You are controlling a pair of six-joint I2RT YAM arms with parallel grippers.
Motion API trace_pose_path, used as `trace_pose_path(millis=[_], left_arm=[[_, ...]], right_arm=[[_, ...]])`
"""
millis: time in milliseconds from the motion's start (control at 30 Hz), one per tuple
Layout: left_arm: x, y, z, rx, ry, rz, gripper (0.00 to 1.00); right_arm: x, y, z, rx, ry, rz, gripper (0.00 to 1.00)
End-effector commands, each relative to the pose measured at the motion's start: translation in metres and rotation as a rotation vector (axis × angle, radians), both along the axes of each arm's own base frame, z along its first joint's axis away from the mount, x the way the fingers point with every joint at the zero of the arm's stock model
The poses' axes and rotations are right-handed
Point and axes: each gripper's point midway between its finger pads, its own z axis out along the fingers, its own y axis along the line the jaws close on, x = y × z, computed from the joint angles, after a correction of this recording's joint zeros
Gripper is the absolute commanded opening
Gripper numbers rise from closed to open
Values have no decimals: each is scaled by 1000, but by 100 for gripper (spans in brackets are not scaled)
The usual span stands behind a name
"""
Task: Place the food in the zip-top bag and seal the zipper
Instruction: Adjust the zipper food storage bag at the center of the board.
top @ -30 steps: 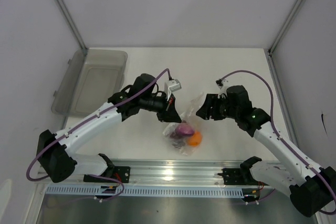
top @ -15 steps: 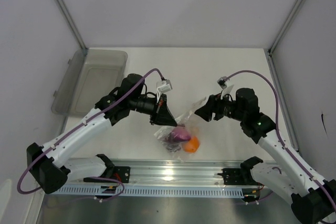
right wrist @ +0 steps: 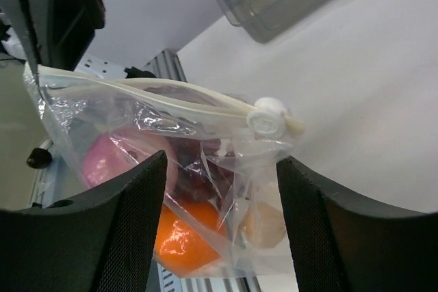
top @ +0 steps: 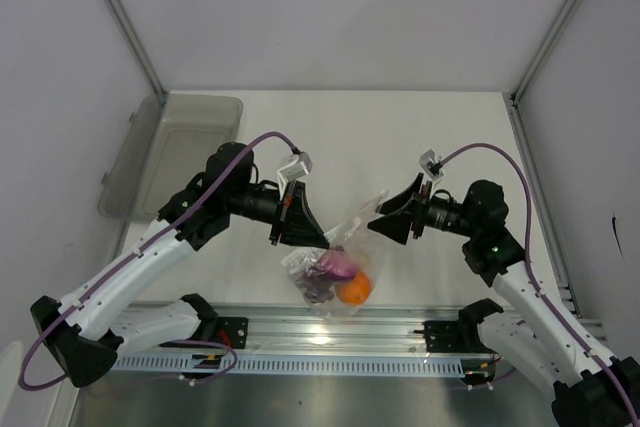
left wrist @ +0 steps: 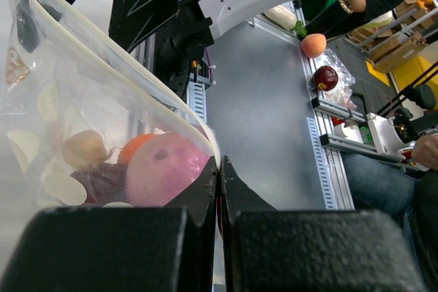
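Resting at table's (top: 420, 137) far-left corner: grey tub (top: 175, 152). Pinching zip-top bag (top: 330, 267) at zipper (right wrist: 171, 94) corner: left gripper (left wrist: 219, 169), fingers clamped together. Bracketing slider (right wrist: 268, 115) end: right gripper (right wrist: 220, 169), fingers spread apart.

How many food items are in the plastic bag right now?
4, all inside the zip-top bag. In the right wrist view: onion left, berries middle, orange at the bottom, potato right of it. Others could be hidden behind them.
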Motion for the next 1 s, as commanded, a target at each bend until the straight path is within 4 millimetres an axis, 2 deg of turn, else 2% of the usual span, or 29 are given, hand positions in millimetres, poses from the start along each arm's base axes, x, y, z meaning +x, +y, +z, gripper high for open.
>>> trace_pose_path(millis=[0, 200, 267, 333, 400, 433, 500, 567, 733, 800, 900, 967], left_arm=[[-9, 3, 36, -103, -65, -52, 1], [-12, 4, 41, -115, -63, -58, 1], [-12, 4, 44, -122, -67, -58, 1], [-11, 4, 43, -120, -65, -52, 1], [-10, 3, 41, -117, -62, -48, 1], [-9, 3, 38, -115, -58, -44, 1], [-8, 3, 35, -110, -49, -40, 1], [-5, 3, 29, -98, -34, -27, 1], [11, 6, 14, -54, -23, 70, 0], [16, 9, 3, -15, -13, 111, 1], [40, 11, -20, 80, -26, 249, 1], [46, 12, -29, 116, -30, 270, 1]], right_arm=[[-15, 6, 25, 84, -106, 115, 68], [-13, 11, 28, 114, -107, 147, 64], [-13, 12, 29, 123, -116, 154, 56], [-14, 12, 30, 130, -118, 155, 42], [-12, 11, 28, 130, -117, 144, 35], [-12, 11, 27, 127, -114, 139, 28], [-10, 11, 26, 132, -113, 126, 22], [-8, 11, 27, 136, -102, 114, 0], [1, 8, 26, 122, -56, 43, 0], [3, 5, 26, 106, -55, 18, 0], [3, 1, 23, 78, -18, -21, 0], [5, -1, 29, 79, -2, -50, 0]])
